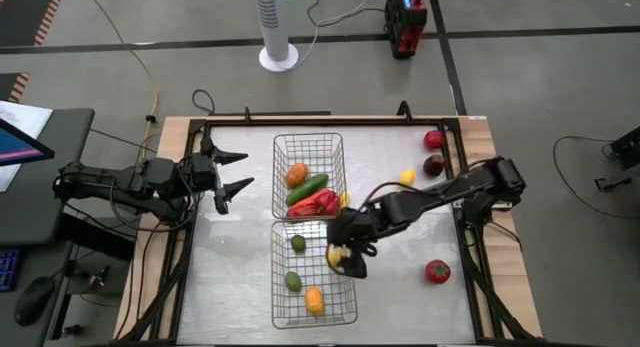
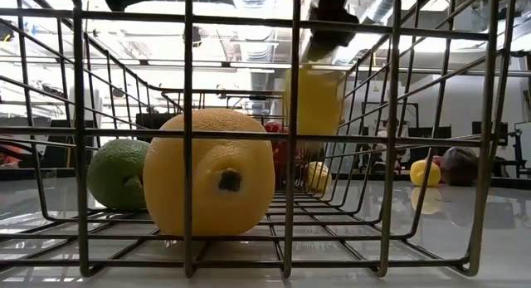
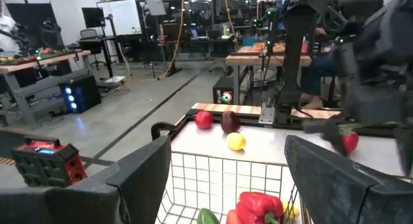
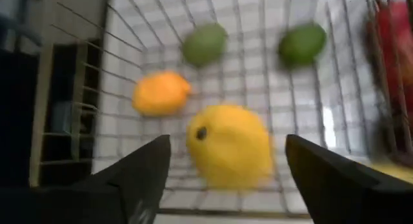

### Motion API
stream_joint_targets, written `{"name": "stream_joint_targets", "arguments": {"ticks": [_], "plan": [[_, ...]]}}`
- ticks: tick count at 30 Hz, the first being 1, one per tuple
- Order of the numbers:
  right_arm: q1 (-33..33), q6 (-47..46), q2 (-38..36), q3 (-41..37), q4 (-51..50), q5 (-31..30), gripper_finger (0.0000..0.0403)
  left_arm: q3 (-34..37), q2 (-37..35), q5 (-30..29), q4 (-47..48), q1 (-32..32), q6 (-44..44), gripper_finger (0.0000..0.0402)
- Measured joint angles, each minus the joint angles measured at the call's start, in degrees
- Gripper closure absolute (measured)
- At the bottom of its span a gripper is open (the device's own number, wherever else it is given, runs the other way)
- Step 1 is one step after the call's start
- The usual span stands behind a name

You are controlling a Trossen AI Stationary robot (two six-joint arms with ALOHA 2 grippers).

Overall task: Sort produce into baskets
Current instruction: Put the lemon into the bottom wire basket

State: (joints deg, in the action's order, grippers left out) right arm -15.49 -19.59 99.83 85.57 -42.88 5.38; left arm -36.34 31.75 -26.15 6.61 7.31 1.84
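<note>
Two wire baskets stand end to end at mid-table. The far basket [image 1: 277, 157] holds an orange, a cucumber and red peppers. The near basket [image 1: 275, 287] holds two limes [image 4: 204, 43] and an orange-yellow lemon [image 4: 161, 93]. My right gripper [image 1: 345, 259] hangs open over the near basket's right side. A yellow lemon [image 4: 229, 143] shows between its spread fingers, with a gap on each side. In the low view the lemon [image 2: 314, 97] is a blurred streak in the air below the gripper, inside the basket. My left gripper [image 1: 248, 169] waits open, left of the far basket.
On the table right of the baskets lie a red apple [image 1: 433, 139], a dark-red apple [image 1: 433, 165], a yellow lemon [image 1: 407, 176] and a red piece [image 1: 437, 272]. A raised frame [image 1: 462, 187] edges the table. My right arm reaches across the table's right half.
</note>
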Motion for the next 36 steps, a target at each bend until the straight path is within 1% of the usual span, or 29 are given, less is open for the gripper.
{"name": "stream_joint_targets", "arguments": {"ticks": [3, 5, 9, 12, 14, 20, 23, 26, 28, 32, 36], "plan": [[1.7, 0.1, 1.2, 4.9, -10.2, -1.1, 0.0030, 0.0, 0.0, 0.0, 0.0, 0.0, 0.0, 0.0110], [2.8, 0.2, 1.5, 7.3, -18.3, -4.7, 0.0024, 0.0, 0.0, 0.0, 0.0, 0.0, 0.0, 0.0110], [4.7, 0.2, 1.4, 7.2, -34.2, -15.8, 0.0028, 0.0, 0.0, 0.1, 0.3, 0.0, 0.0, 0.0110], [6.8, 0.3, 1.1, 4.1, -41.2, -20.6, 0.0039, 0.0, 0.0, 0.2, 0.5, 0.0, 0.0, 0.0110], [8.3, 1.9, 0.5, 0.3, -41.0, -21.9, 0.0047, 0.0, 0.0, 0.2, 0.4, 0.0, 0.1, 0.0110], [14.4, 9.5, -2.5, -13.6, -33.6, -22.4, 0.0065, 0.0, 0.0, 0.1, 0.4, 0.0, 0.3, 0.0110], [18.3, 14.4, -3.1, -18.4, -31.7, -26.3, 0.0067, 0.0, 0.0, 0.1, 0.4, 0.0, 0.3, 0.0110], [21.1, 22.0, -3.1, -22.2, -31.6, -30.8, 0.0066, 0.0, 0.0, 0.0, 0.4, 0.0, 0.3, 0.0110], [22.7, 27.1, -3.1, -24.3, -30.5, -32.4, 0.0064, 0.0, 0.0, -0.1, 0.4, 0.0, 0.5, 0.0110], [25.6, 33.5, -3.0, -26.8, -29.5, -32.8, 0.0060, 0.0, 0.0, -0.4, 0.4, 0.0, 0.7, 0.0110], [26.6, 38.2, -3.0, -29.2, -25.6, -33.9, 0.0061, 0.0, 0.0, -0.8, 0.4, 0.0, 1.4, 0.0110]]}}
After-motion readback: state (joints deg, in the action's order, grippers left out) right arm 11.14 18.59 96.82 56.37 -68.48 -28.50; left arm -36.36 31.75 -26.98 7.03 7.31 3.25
